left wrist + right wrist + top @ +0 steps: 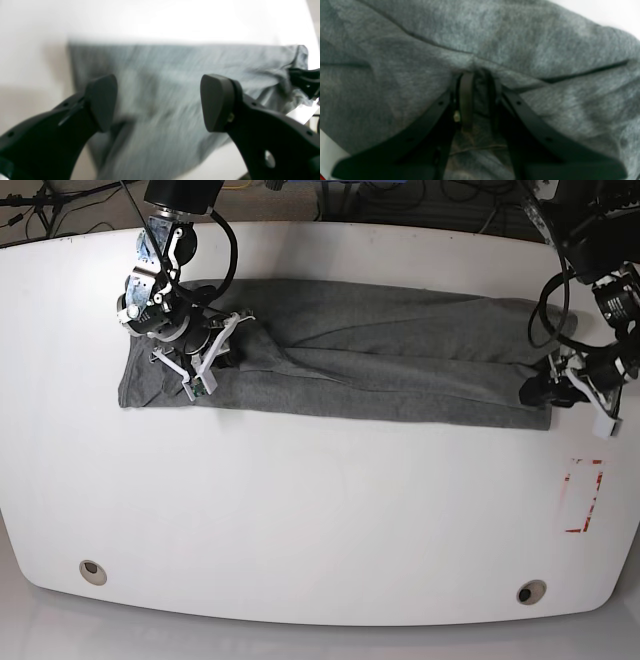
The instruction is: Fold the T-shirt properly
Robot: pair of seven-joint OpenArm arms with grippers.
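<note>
The heather-grey T-shirt (380, 350) lies on the white table (320, 510) as a long strip running left to right. My right gripper (212, 348) is near the strip's left end. In the right wrist view it (479, 76) is shut on a pinched fold of the T-shirt (395, 75). My left gripper (536, 392) is at the strip's right end, by its front corner. In the blurred left wrist view it (160, 102) is open and empty, with the T-shirt (175, 62) beyond the fingers. The right gripper (303, 80) shows there at the far right, with cloth bunched around it.
A red-outlined rectangle (582, 496) is marked on the table at the right, in front of the left arm. Two round holes (92, 572) (530, 592) sit near the front edge. Cables (420, 200) run behind the back edge.
</note>
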